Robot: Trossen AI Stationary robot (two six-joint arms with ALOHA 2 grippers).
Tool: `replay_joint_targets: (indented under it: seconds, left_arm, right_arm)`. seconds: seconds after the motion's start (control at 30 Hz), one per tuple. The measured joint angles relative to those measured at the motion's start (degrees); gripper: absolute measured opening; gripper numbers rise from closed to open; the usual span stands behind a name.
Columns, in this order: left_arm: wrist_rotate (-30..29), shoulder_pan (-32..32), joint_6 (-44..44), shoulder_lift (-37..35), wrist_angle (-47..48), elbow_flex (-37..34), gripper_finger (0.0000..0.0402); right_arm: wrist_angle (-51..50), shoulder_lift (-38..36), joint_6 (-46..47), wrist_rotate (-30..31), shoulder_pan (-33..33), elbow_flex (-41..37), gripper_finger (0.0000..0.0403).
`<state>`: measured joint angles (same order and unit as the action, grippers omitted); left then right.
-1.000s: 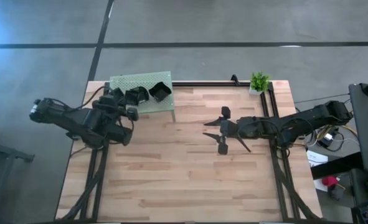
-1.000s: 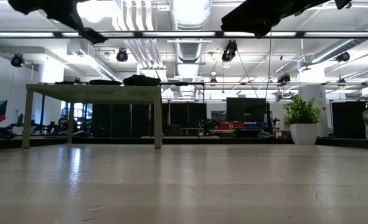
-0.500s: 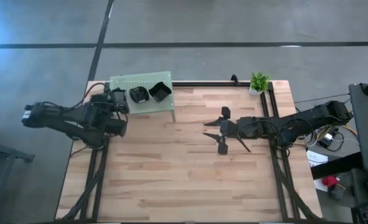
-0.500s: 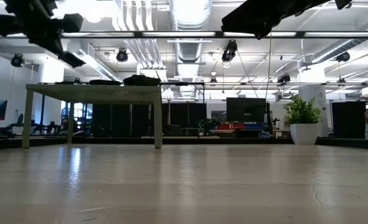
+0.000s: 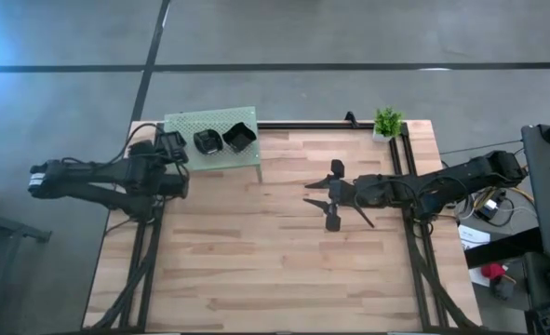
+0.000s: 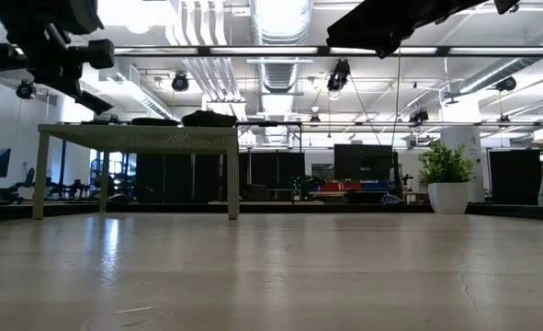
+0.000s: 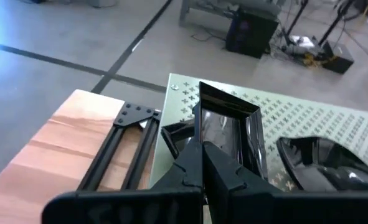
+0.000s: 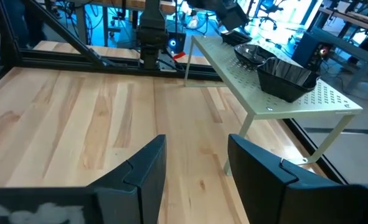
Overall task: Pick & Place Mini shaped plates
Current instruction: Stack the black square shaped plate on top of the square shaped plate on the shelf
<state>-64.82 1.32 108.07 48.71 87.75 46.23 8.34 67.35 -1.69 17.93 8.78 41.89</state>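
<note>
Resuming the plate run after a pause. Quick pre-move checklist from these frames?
1. Left gripper jaws shut, a black plate's rim between them: ok.
2. Left gripper off the green platform, at its left end: ok.
3. Three black plates at platform: square plate, round plate, third plate in left gripper: ok.
4. Right gripper jaws open and empty, over mid-table: ok.
5. Plates seated flat: cannot tell.
6. Potted plant at far corner, away from both arms: ok.
</note>
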Motion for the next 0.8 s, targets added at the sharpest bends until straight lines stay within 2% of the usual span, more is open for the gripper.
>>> replay_joint_targets:
  seconds: [0.33, 0.8]
  left_arm:
    - [-2.2, 5.0, -0.5, 0.1, -7.4, -3.4, 0.0000]
    - [-3.7, 6.3, -2.1, 0.2, -14.2, -5.3, 0.0000]
  right_arm:
    - [0.1, 0.0, -0.4, 0.0, 0.0, 0.7, 0.0166]
    - [0.3, 0.0, -1.8, 0.0, 0.0, 0.8, 0.0166]
